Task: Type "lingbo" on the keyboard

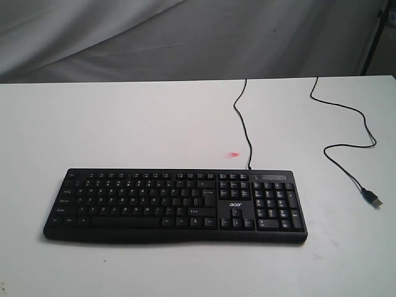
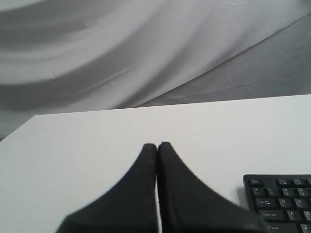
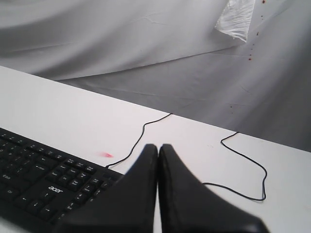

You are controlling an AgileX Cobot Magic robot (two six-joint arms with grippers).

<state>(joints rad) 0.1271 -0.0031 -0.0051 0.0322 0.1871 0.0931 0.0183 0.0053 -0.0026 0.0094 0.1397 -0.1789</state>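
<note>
On table (image 1: 124, 124), keyboard (image 1: 175, 207) is lying flat, judged rigid, light; left gripper (image 2: 157, 145), right gripper (image 3: 158, 146) are sitting closed, empty, suiting keytop presses.

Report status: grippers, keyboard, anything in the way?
Left gripper shut, empty, off keyboard's left end. Right gripper shut, empty, near number-pad end. Keyboard flat on table, keys bare. Cable trails behind, plug loose.
</note>
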